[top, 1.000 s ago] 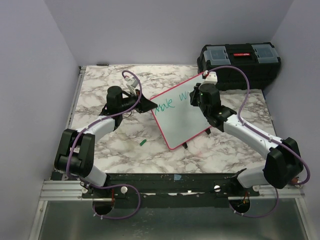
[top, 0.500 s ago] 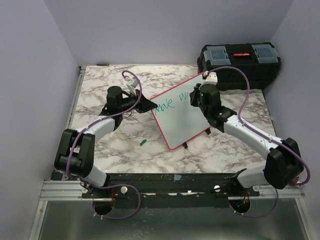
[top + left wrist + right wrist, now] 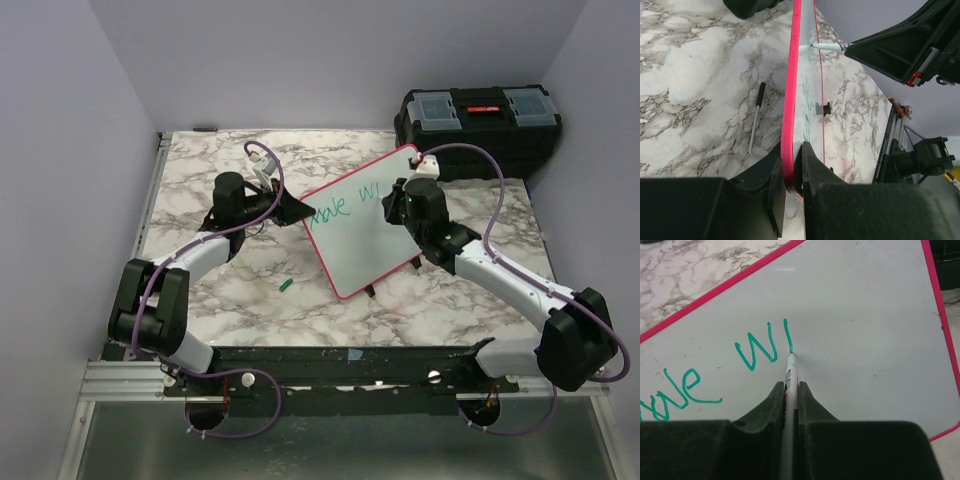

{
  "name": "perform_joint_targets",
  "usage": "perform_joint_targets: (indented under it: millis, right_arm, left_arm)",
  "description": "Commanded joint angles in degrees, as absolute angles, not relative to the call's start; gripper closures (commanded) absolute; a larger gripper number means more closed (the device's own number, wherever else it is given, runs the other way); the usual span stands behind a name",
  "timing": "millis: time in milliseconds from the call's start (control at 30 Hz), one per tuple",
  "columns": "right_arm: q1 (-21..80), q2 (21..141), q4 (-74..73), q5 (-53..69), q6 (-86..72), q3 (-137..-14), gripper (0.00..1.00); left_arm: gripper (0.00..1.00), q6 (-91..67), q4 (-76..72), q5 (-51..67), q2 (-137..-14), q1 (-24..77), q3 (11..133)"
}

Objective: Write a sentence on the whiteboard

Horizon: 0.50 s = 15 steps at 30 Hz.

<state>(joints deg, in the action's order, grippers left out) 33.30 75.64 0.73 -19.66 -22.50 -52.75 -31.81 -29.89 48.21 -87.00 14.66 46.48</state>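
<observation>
The whiteboard (image 3: 365,225), white with a pink-red frame, stands tilted at the table's middle, with green writing on it. My left gripper (image 3: 298,212) is shut on its left frame edge (image 3: 789,145) and holds it up. My right gripper (image 3: 397,203) is shut on a white marker (image 3: 789,382). The marker's tip touches the board (image 3: 865,315) at the foot of a fresh green stroke just right of a "W". In the left wrist view the marker (image 3: 825,47) meets the board from the right.
A black toolbox (image 3: 478,128) stands at the back right. A small green marker cap (image 3: 287,286) lies on the marble table (image 3: 240,290) in front of the board. The board's wire stand (image 3: 756,122) rests on the table behind it.
My right gripper has moved slightly toward the near edge with the marker, adding a stroke after the "W". The left gripper and board have not moved.
</observation>
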Motion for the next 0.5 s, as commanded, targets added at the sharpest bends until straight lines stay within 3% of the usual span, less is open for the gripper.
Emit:
perform_joint_targets:
  millis: [0, 467]
  right_arm:
    - [33.0, 73.4, -1.9, -18.5, -23.0, -53.9, 0.99]
    - [33.0, 75.1, -1.3, -19.2, -21.9, -60.4, 0.99]
  left_arm:
    - [1.0, -23.7, -29.4, 48.7, -85.7, 15.0, 46.6]
    - [1.0, -23.7, -29.4, 48.7, -85.8, 15.0, 46.6]
